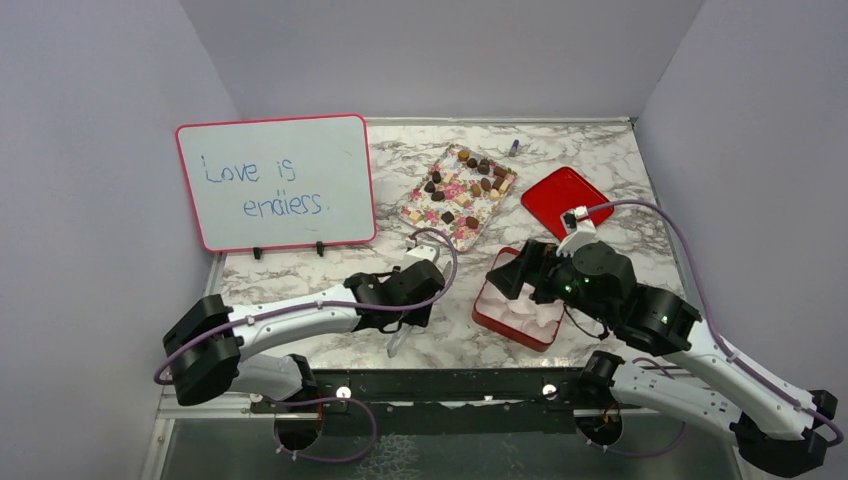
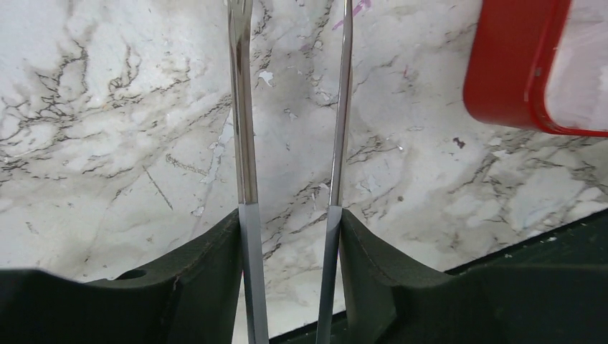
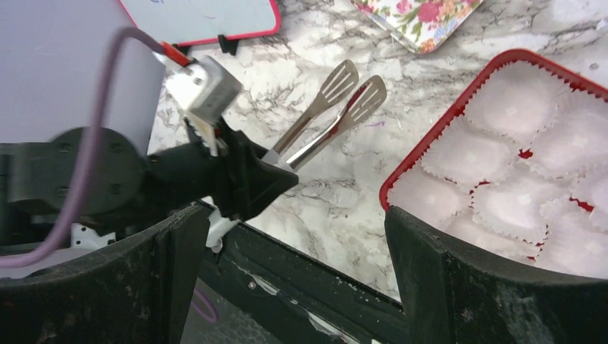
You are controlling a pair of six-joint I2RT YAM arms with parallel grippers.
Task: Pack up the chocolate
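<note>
While every chocolate [image 1: 484,168] that shows lies on the floral tray [image 1: 458,236] at the far middle of the marble table [image 1: 400,160], the red box [image 1: 505,332] sits nearer and to the right. The paper cups [image 3: 502,154] visible in it are bare. The left gripper [image 2: 290,222] is closed on a pair of steel tongs [image 3: 343,80], pinching the 2 blades partway along. The blades stand slightly apart, with nothing between their tips. The right gripper [image 3: 287,215] hangs over the left side of the box, fingers spread wide and nothing in them.

What matters next, I judge, is direction. The tray lies far and a little right of the tong tips, only a few centimetres from them, and the right wrist view shows the tips angled roughly that way. The tray's long axis slants from near left to far right, so the candies at its near-left end come first in reach. Both grippers are about equally near the tray, but only the left carries the tool, so the reach should be its job. The box is just to its right for the drop.
</note>
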